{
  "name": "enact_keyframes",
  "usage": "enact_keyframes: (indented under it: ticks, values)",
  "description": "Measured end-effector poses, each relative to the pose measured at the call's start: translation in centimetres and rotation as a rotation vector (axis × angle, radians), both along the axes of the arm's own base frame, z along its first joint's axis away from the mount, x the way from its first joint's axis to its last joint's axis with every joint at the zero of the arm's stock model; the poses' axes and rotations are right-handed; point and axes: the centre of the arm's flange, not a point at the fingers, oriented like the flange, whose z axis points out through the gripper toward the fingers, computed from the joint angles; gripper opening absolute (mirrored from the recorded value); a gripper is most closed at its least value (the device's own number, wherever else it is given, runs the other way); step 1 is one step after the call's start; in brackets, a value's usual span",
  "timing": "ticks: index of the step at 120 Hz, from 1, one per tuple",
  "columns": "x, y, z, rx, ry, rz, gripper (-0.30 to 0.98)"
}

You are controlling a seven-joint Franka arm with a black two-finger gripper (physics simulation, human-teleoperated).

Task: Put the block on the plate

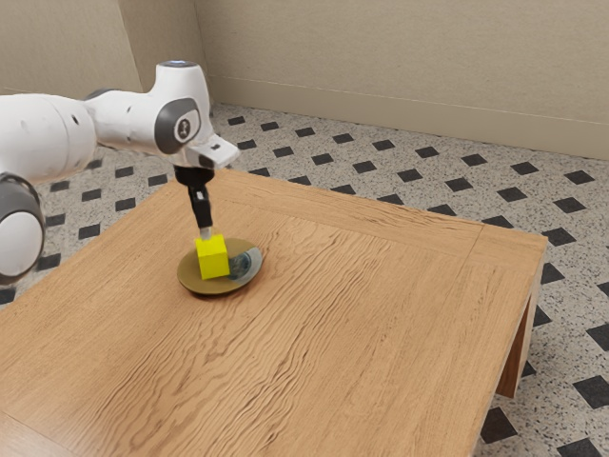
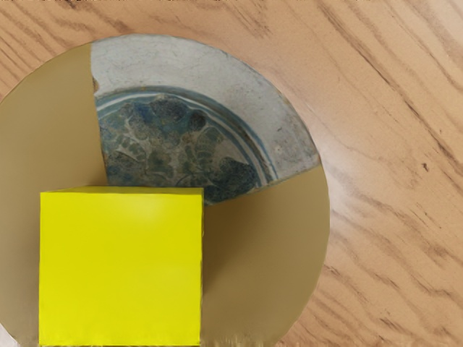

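The yellow block (image 1: pixel 212 258) is over the plate (image 1: pixel 189 274), inward of the desk's (image 1: pixel 381 333) edge on the exterior view's left; contact beneath is unclear. I cannot tell whether the fingers (image 1: pixel 206 232) are open or shut. Best ease down any gap, keep it level, release once supported, then rise straight. One block, one plate, one desk.

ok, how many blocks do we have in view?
1. The yellow block is over the plate, at the tip of the pincer; can't tell if it touches the plate. A smaller one behind or under it could be hidden.
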Motion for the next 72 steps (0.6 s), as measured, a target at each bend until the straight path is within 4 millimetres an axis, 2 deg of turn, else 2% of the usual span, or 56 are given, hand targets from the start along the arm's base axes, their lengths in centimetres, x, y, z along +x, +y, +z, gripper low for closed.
enact_keyframes:
  ticks: [9, 24, 49, 58, 72]
  values:
    - [-1.4, -1.4, 2.1, -0.02, 0.007, -0.01, 0.67]
    - [-3.1, -5.0, 7.3, -0.045, -0.015, -0.053, 0.68]
    - [-6.4, -7.7, 15.3, -0.061, -0.067, -0.099, 0.68]
    - [-7.3, -7.9, 16.9, -0.062, -0.072, -0.105, 0.68]
    - [-7.8, -7.7, 17.3, -0.063, -0.056, -0.102, 0.68]
